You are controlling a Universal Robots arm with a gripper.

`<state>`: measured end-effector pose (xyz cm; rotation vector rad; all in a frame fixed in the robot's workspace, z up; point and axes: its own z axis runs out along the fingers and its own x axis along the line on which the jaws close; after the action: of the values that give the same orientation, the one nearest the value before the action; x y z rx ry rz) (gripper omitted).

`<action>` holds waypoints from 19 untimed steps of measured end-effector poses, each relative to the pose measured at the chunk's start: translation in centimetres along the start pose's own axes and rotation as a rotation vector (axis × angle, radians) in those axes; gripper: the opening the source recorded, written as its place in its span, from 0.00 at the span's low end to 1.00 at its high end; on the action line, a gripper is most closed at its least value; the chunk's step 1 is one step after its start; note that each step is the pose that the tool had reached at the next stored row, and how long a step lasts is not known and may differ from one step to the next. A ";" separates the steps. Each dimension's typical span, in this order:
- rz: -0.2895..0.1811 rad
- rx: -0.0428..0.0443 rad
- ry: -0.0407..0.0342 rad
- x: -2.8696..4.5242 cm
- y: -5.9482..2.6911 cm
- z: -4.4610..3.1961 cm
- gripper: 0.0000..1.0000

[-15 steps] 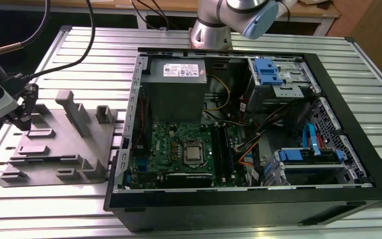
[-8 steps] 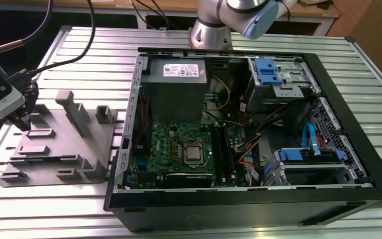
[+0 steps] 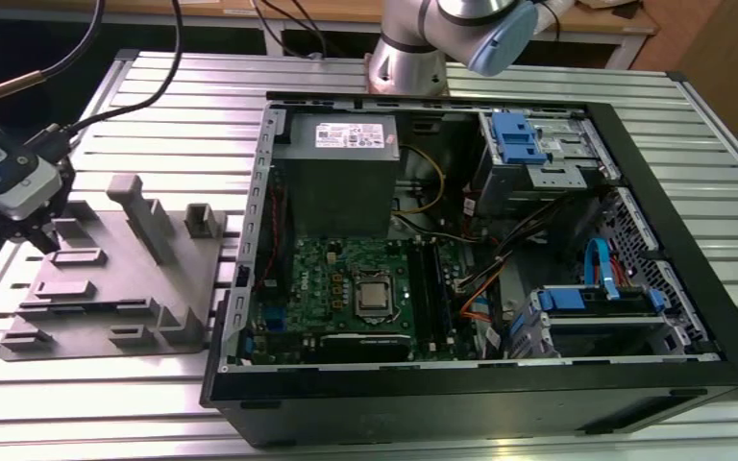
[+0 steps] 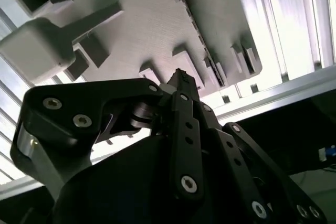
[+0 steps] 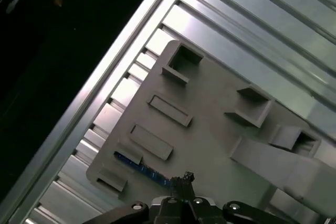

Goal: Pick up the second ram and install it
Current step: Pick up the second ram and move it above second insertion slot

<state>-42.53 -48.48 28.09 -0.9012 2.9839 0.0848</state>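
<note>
The second ram [image 5: 139, 165] shows as a thin blue strip standing on edge in the grey tray [image 5: 210, 114], between low blocks near one corner. My gripper [image 5: 184, 178] is above the strip's near end, its fingers drawn together over the board's top edge. In the second wrist view the gripper [image 4: 181, 78] has its tips pressed together several centimetres above the tray [image 4: 147, 24]. In the exterior view the gripper [image 3: 46, 240] sits low over the tray's [image 3: 126, 288] far left part, at the exterior view's left.
An open computer case [image 3: 676, 317] lies at the exterior view's right, with a green motherboard [image 3: 337, 279] and long black memory slots [image 3: 430, 288] beside the processor socket. Upright blocks [image 3: 151, 226] rise from the tray near the gripper. The table top is ribbed aluminium [image 3: 151, 106].
</note>
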 end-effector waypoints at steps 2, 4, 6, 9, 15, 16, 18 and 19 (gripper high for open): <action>-0.036 -0.0013 0.0017 0.00 0.00 0.03 0.07; -0.072 -0.0027 0.0033 0.00 0.00 0.06 0.07; -0.109 -0.0042 0.0050 0.00 -0.01 0.10 0.07; -0.163 -0.0062 0.0073 0.00 -0.01 0.15 0.07; -0.272 -0.0104 0.0124 0.01 -0.01 0.26 0.07; -0.290 -0.0110 0.0132 0.01 -0.01 0.28 0.07; -0.326 -0.0124 0.0148 0.01 -0.01 0.33 0.07; -0.344 -0.0131 0.0156 0.01 -0.02 0.35 0.07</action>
<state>-42.53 -48.48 27.74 -1.4034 2.7939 0.0900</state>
